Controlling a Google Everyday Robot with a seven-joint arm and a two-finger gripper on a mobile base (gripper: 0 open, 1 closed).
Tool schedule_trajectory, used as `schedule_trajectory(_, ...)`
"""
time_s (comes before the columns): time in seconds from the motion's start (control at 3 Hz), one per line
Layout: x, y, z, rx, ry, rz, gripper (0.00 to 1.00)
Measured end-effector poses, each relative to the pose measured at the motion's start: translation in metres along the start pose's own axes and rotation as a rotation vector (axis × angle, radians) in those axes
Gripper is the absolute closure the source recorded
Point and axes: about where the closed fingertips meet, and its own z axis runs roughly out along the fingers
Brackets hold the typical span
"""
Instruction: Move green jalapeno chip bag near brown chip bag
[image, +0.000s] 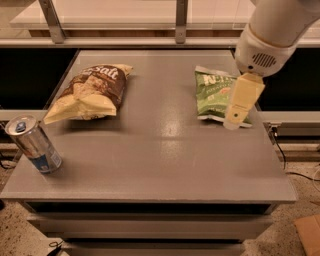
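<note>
Over the right side of the flat grey table (160, 165), the cream-coloured gripper (234, 119) hovers at the right edge of the small flat green foil jalapeno chip bag (214, 95); we cannot tell whether it is wide or narrow. We judge this to be the approach step: the bag lies unlifted, well apart from the puffy dark brown and cream chip bag (92, 92) at far left. The next move calls for descending, gripping the green bag and carrying it leftward, clear of the blue-and-silver drink can (34, 145).

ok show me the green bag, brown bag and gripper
green jalapeno chip bag (214, 94), camera view, front middle
brown chip bag (92, 90), camera view, front middle
gripper (232, 122), camera view, tip, overlapping green bag's right edge
</note>
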Motion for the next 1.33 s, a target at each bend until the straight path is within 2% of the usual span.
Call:
schedule_trajectory(0.33,-0.021,-0.014,0.034,-0.038,-0.015,-0.022,0.00)
schedule_trajectory(0.67,-0.033,-0.034,0.061,-0.049,-0.011,0.005,0.00)
schedule_trajectory(1.33,-0.029,-0.062,0.088,-0.035,0.053,0.098,0.00)
